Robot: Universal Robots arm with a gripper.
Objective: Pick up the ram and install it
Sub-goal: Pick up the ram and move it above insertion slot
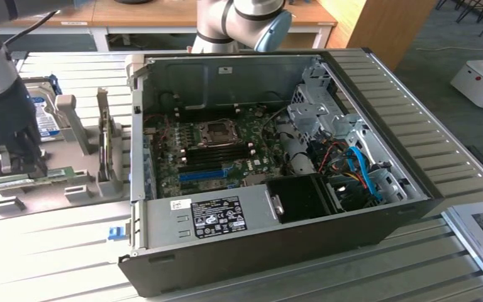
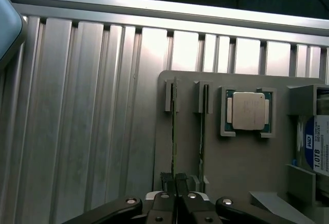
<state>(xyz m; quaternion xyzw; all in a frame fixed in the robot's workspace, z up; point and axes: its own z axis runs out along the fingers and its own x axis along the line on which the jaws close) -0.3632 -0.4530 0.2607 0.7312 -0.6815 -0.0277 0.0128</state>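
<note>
Grey plastic forms the holder tray (image 2: 241,165), which lies on the slatted metal table (image 2: 77,131) at the exterior view's left of the open computer case (image 1: 250,255). From the exterior view we see what the wrist camera misses: the case lying on its side, its motherboard (image 1: 216,151) bare, and the arm reaching down over the tray's near part.

The wrist view gives us the tray from above. There the ram (image 2: 174,126) is held on edge above its slots, a thin green strip with dark parts along it. A second stick (image 2: 202,126) stands parallel just beside it. Beyond that stick a processor (image 2: 249,110) sits in a square recess, and a hard drive (image 2: 318,152) with a blue label stands at the tray's edge.

The gripper (image 2: 176,179) is at about the middle of the ram. Its black fingers (image 2: 166,179) are drawn narrow and pinch the stick's upper edge between them. The ram is held above the tray, outside the case.
</note>
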